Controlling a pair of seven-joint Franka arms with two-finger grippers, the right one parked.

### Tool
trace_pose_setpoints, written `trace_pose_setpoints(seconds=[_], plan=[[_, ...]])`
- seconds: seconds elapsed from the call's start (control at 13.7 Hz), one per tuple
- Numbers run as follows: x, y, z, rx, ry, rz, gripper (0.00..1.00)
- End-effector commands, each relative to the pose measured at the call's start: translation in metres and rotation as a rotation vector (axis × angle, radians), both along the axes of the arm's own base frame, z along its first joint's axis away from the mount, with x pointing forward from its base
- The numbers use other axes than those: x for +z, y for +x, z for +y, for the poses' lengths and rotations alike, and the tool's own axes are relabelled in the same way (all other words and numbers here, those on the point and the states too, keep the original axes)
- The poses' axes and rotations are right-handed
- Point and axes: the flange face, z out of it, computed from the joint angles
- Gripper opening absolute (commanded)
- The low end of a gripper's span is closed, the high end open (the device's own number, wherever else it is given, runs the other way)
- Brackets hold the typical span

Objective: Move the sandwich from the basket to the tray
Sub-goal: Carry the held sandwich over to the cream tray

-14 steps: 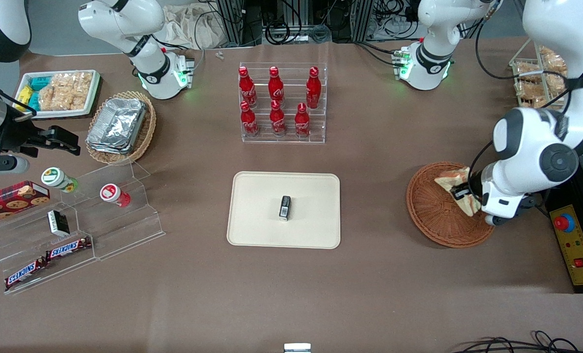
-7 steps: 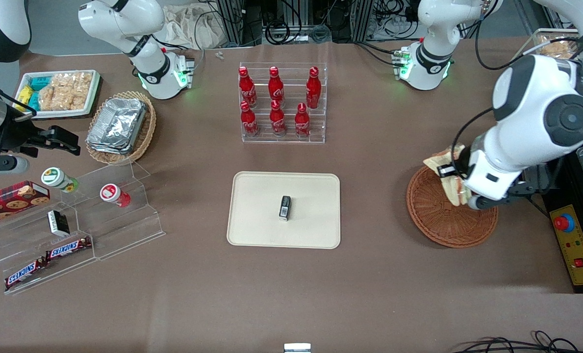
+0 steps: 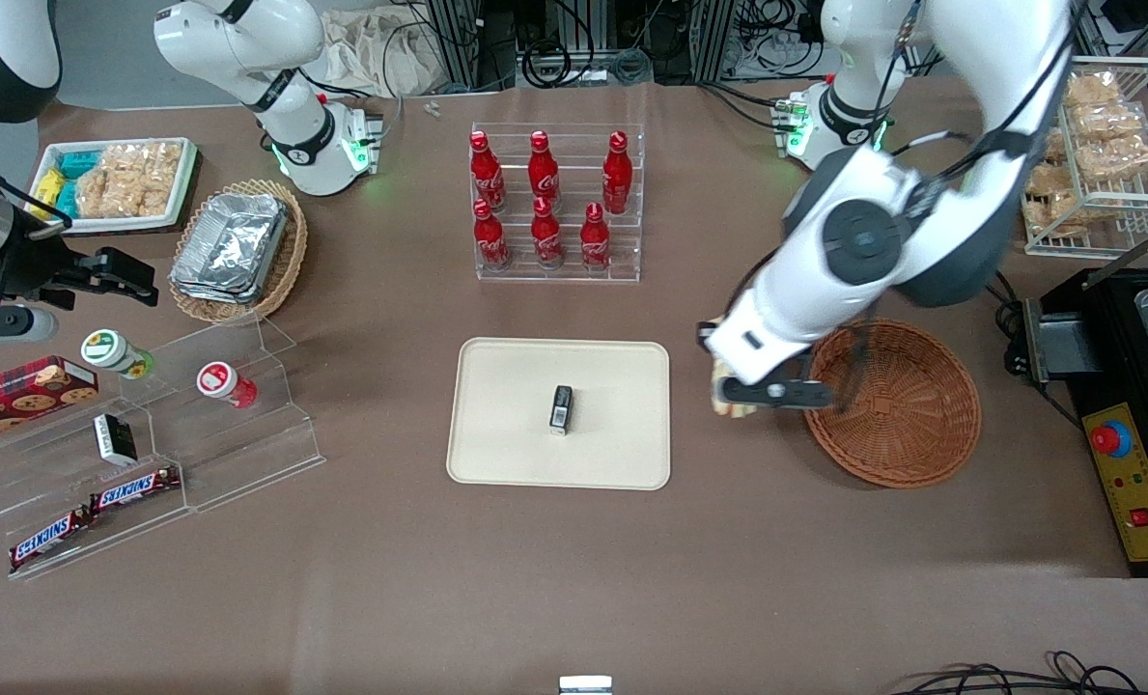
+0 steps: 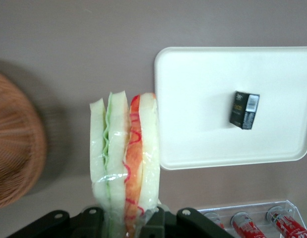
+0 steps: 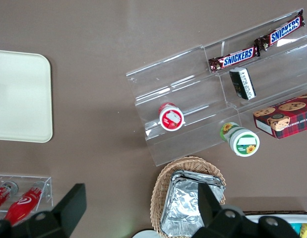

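Observation:
My left gripper (image 3: 747,394) hangs above the table between the reddish-brown basket (image 3: 907,415) and the cream tray (image 3: 506,405), shut on the sandwich (image 3: 728,405). In the left wrist view the sandwich (image 4: 125,158) sticks out from the gripper (image 4: 126,218): white bread with green and red layers in clear wrap. Its tip is just beside the rim of the tray (image 4: 203,99). A small black box (image 3: 561,407) lies in the middle of the tray. The basket (image 4: 14,163) holds nothing.
A clear rack of red cola bottles (image 3: 554,203) stands farther from the front camera than the tray. Toward the parked arm's end are a stepped acrylic shelf with snacks (image 3: 149,425) and a tan basket of foil containers (image 3: 236,246). A wire snack rack (image 3: 1095,145) and a control box (image 3: 1129,473) flank the basket.
The gripper has lifted the sandwich out of the basket and carried it sideways to the tray's edge. The basket is now empty.

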Motion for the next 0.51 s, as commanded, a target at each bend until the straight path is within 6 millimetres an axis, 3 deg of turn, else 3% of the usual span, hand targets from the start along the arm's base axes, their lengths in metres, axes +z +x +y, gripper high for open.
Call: trace_pose_setpoints(seconds=[0.0, 0.29, 0.44], plan=[[-0.052, 0.003, -0.038, -0.009, 0.012, -0.011, 0.0], [-0.122, -0.006, -0.073, -0.048, 0.027, -0.005, 0.0], [-0.154, -0.006, -0.077, -0.059, 0.024, 0.014, 0.0]])
